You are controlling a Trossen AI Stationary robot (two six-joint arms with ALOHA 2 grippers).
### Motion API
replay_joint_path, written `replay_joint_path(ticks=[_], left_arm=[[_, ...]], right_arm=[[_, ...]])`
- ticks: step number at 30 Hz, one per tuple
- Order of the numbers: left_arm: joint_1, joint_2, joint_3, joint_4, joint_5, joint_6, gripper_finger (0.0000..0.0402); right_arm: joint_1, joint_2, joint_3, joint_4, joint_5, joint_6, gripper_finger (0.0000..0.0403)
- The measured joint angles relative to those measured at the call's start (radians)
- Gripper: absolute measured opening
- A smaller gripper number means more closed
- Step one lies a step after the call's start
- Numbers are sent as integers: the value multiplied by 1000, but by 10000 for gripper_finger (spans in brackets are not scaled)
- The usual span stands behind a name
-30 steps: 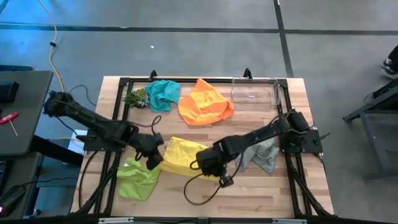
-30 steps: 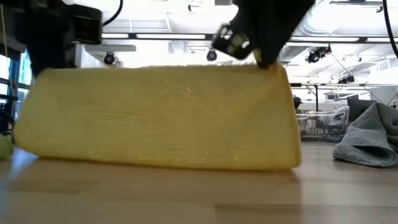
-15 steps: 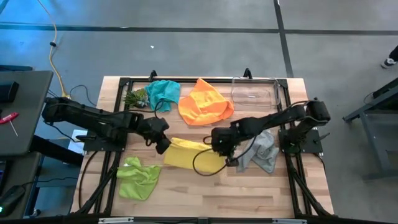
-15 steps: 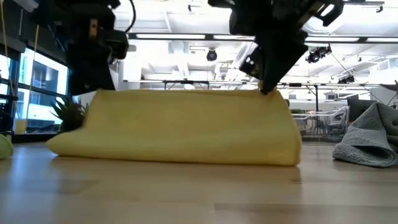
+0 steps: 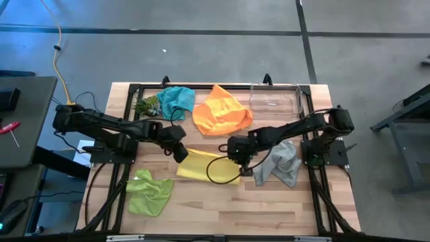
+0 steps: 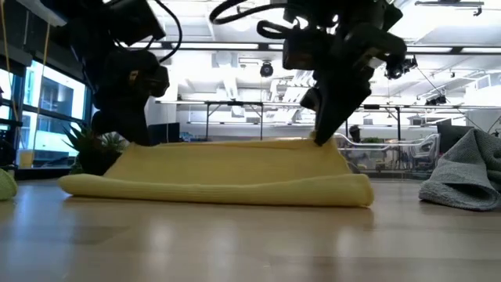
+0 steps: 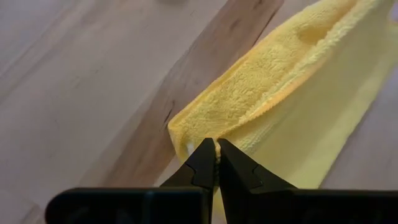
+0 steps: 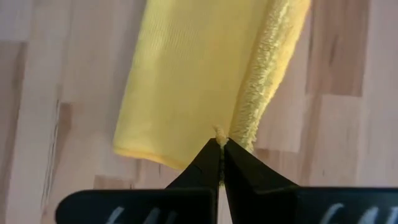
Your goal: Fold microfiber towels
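Note:
The yellow towel lies doubled over on the table's middle, its rounded fold toward the near edge. My left gripper is shut on its far left corner, my right gripper on its far right corner. The teal towel and the orange towel lie crumpled at the far edge. At the right lies the grey towel, and the lime green towel is at the near left; each rests in a heap on the wood. My left gripper pinches the yellow towel's far left corner between its two fingertips, slanting down from above. That corner is held a little above the table; the near part of the towel lies on the wood. My right gripper pinches the far right corner at the hemmed edge between its fingertips, pointing steeply down. The top layer sags slightly between the two holds; the lower layer lies flat.
A clear plastic bin stands at the far right, and a green spiky plant lies beside the teal towel. Black frame rails run along the table's sides. Bare wood stretches along the near edge.
Both grippers have gone toward the table's far edge and down, staying shut on the yellow towel's corners. The towel, which hung tall below them, has been laid over itself: its held edge went far and sank, while the fold stayed near.

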Motion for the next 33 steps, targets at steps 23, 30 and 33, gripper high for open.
replay_joint_path(ticks=[23,30,33], left_arm=[[1,18,0,-89,-75,22,102],[50,-90,0,-157,-75,86,131],[81,-175,0,-162,-67,100,135]], right_arm=[[-1,3,4,-23,121,124,138],[-26,3,95,-250,236,53,198],[-34,3,135,-354,264,25,201]])
